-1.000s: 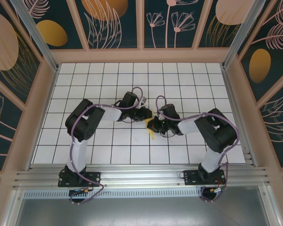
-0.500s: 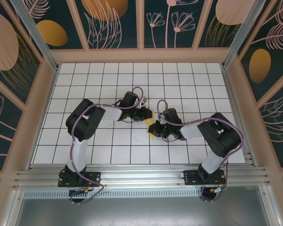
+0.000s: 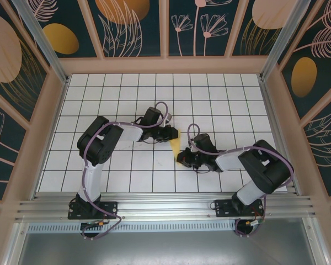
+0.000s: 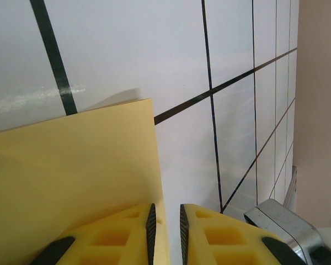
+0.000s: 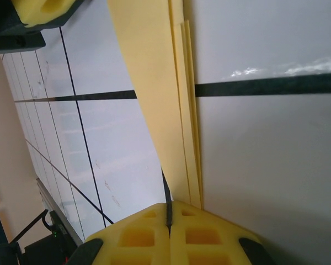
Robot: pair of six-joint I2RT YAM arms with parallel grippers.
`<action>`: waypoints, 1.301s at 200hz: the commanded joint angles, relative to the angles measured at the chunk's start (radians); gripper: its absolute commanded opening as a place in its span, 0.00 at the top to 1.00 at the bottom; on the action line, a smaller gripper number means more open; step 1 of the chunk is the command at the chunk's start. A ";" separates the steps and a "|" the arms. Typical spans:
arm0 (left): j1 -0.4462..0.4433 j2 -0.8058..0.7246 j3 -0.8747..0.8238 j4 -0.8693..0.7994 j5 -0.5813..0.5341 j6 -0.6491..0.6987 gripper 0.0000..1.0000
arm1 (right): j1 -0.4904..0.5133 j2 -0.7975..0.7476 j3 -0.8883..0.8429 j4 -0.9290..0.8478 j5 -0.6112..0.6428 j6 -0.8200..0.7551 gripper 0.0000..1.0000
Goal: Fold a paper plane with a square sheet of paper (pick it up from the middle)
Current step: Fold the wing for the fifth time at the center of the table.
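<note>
Top external: left gripper (image 3: 175,134) is part open at the folded paper and right gripper (image 3: 181,160), closed, presses along it over white tiles (image 3: 127,94).

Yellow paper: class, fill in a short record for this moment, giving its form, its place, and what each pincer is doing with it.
item: yellow paper
form: folded narrow, layered edges visible in the right wrist view
place: over the white grid table, between the two arms
left pincer: narrow gap, paper's edge between its tips, not gripped
right pincer: shut, pressing and sliding along the fold
</note>
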 commanded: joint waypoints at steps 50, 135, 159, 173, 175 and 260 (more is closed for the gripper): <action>-0.001 0.058 -0.009 -0.101 -0.075 0.043 0.76 | 0.020 -0.065 0.047 -0.318 0.027 -0.042 1.00; -0.001 0.009 0.006 -0.130 -0.070 0.053 0.74 | -0.002 -0.190 0.101 -0.504 0.227 -0.052 1.00; 0.000 -0.008 0.021 -0.150 -0.077 0.064 0.73 | -0.010 -0.223 0.097 -0.501 0.284 -0.035 0.99; -0.001 -0.003 0.028 -0.156 -0.077 0.068 0.73 | -0.012 -0.241 0.089 -0.420 0.233 -0.045 0.96; -0.001 -0.002 0.029 -0.157 -0.076 0.068 0.73 | -0.012 -0.242 0.086 -0.406 0.221 -0.046 0.96; -0.001 0.026 0.028 -0.143 -0.073 0.053 0.72 | -0.012 0.032 0.212 -0.122 0.040 -0.013 0.97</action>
